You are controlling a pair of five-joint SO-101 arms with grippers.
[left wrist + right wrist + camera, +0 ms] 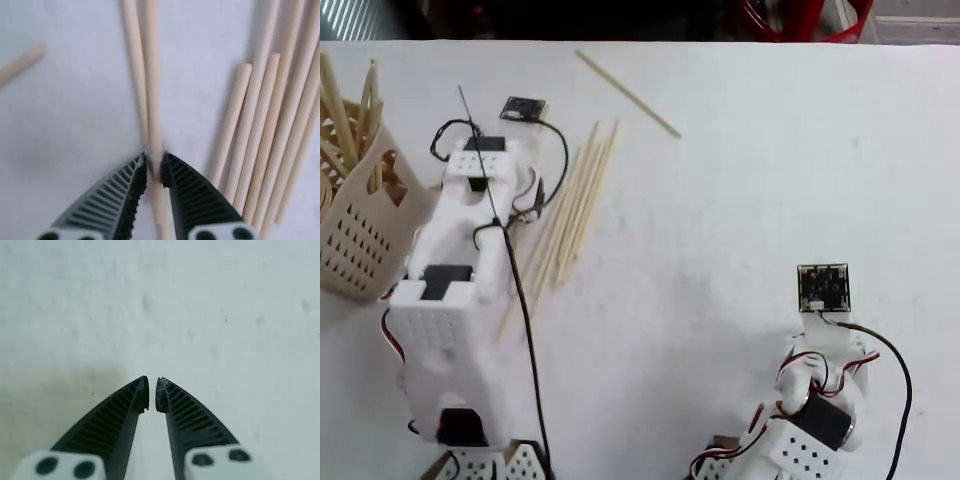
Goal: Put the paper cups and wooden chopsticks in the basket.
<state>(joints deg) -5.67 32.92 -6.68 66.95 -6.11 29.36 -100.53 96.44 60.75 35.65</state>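
Far left: basket [360, 235] at table [770, 170] edge, perforated walls, a cluster of upright chopsticks [342, 105] standing in it, leaning out over the rim. Just beside it, left arm [450, 290] stretched up the table, black cable along its top. Left gripper [154, 167]: jaws clenched on a single chopstick [152, 75], which runs through between the tips; a second stick [134, 75] lies touching alongside it, cannot tell whether it is caught too. Next over, loose chopsticks [570, 205] lie on the table in a narrow fan just beside the left arm, roughly parallel, ends uneven; in the left wrist view the same fan [270, 125] sits near the gripped one. Farther back, a lone chopstick [625, 93] lies diagonally, apart from the fan. Lower right: right arm [820, 400] folded low, well apart from all sticks. Right gripper [152, 395]: jaws closed to a thin slit, nothing between them, bare table beneath.
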